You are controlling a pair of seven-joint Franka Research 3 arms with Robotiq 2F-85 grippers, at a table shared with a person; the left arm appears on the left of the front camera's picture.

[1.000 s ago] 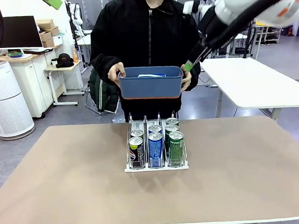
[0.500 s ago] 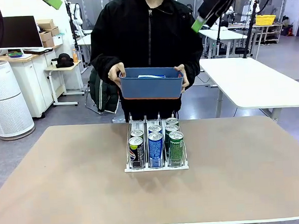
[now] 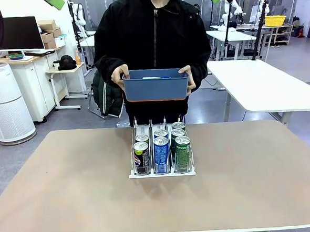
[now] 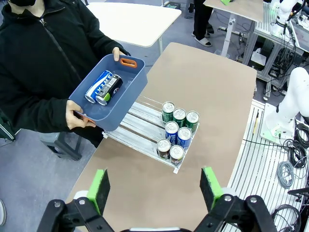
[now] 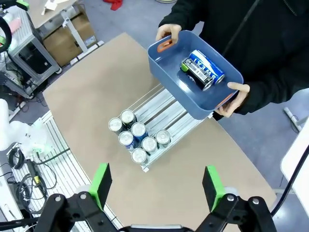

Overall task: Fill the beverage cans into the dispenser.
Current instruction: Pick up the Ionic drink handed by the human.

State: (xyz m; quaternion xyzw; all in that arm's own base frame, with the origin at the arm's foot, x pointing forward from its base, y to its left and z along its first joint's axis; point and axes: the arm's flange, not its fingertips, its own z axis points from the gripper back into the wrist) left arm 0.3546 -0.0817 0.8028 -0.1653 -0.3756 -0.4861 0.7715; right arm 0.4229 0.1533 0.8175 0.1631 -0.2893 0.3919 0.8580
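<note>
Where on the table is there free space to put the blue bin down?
Bare tabletop lies left and right of the dispenser, and between it and the near edge. The dispenser's front end is crowded with cans.

The desk [image 3: 70,195] is light brown. The bin [image 3: 156,87] is dark blue with an orange handle [image 4: 128,62]. The rack [image 3: 153,174] has a white bottom. In front stand a black can [image 3: 141,158], a blue can [image 3: 161,155] and a green can [image 3: 182,154], all with silver tops. The jacket [image 3: 150,37] is black. The left claw [image 4: 157,188] and the right claw [image 5: 157,186] are black with green pads [image 4: 100,186].
</note>
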